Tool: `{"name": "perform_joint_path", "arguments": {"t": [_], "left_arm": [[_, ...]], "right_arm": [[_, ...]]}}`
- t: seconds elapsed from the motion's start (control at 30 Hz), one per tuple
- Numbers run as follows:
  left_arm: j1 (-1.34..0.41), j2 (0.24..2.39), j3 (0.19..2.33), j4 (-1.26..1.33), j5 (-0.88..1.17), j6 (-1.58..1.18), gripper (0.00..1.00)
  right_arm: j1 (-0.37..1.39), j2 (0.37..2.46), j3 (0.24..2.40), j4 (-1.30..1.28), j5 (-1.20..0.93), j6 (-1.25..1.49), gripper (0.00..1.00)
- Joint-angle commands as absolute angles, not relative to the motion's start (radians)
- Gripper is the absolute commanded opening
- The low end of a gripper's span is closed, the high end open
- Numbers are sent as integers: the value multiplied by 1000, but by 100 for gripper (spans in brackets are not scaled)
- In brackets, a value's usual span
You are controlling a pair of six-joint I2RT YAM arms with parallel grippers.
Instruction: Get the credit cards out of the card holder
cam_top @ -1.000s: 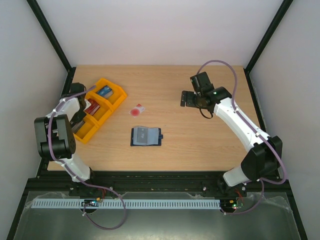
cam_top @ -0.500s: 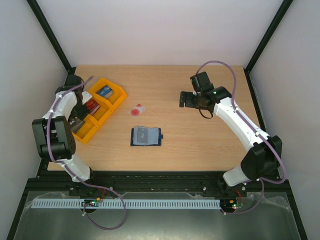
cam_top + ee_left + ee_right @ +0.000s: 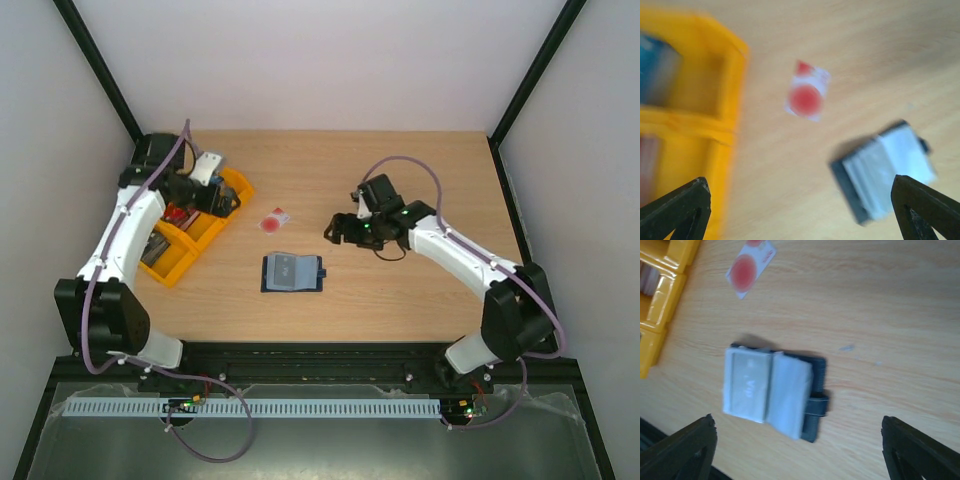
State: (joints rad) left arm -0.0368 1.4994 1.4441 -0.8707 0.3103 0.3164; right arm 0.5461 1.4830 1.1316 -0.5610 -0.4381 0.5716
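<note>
Right hand, spread wide and empty, hovers with the open card holder lying flat on the surface below and just ahead of it, where the thin, stiff, slick "VIP" card probably needs pinching by an exposed edge.

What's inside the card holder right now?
The open card holder shows a VIP card in the pocket away from its snap tab. Anything deeper in the pockets is covered. The white red-marked card lies outside, on the table.
</note>
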Motion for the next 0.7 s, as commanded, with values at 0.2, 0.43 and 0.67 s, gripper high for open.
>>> {"name": "perform_joint_path", "arguments": {"t": [0.2,0.43,0.67], "left_arm": [[-19,1339,830,-465,800,-288,99],[-61,1428,740,-327,792,-320,99],[-168,1626,793,-330,793,-264,99]], "right_arm": [[694,1661,1141,-375,-554,608,57],[711,1826,1187,-338,-690,564,51],[712,1959,1238,-313,-808,531,49]]}}
